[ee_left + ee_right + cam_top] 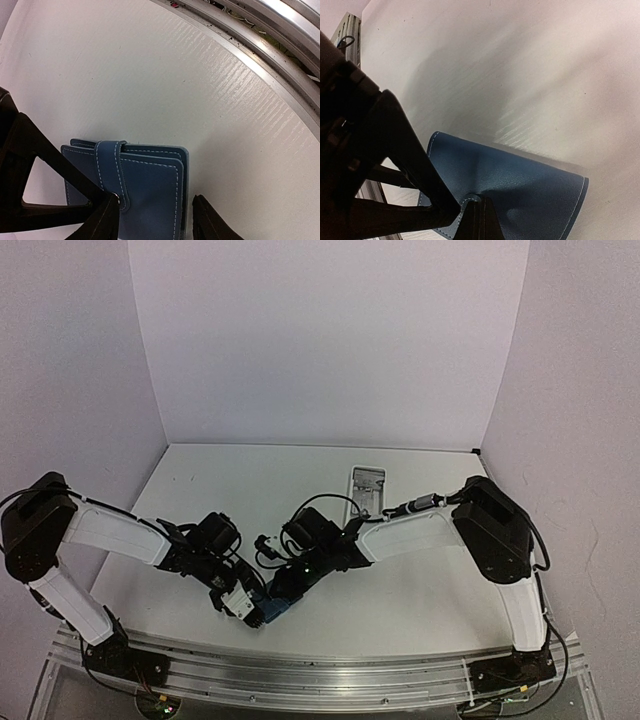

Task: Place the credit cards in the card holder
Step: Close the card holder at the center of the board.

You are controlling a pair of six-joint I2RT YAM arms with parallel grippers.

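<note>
- Blue grained leather with pale stitching is what you are working on: the card holder (150, 190) lies at the near edge of the bench (150, 75), close to the metal rail (285, 45), where both arms meet.
- Your right fingers (420, 165) are clamped together on one blue cover, pinching it close to the snap. That cover bows up off the bench in a soft curve.
- Your left fingers (106, 220) stand apart and straddle the holder's end. One overlaps the strap tab (111, 170); the other sits just beside the stitched edge, with a sliver of bench between.
- The step looks like securing the holder so that it can be opened. Bring the left fingers in square to the edge and catch the whole stack of layers, not the strap alone.
- Go gently: the leather is pliable, its corners are rounded, and it will likely slide on the smooth white bench if pushed from one side.
- No credit cards show in any view, so find them before you commit. The long white tray (368, 488) sits well apart toward the back, and its contents are too small to tell.
</note>
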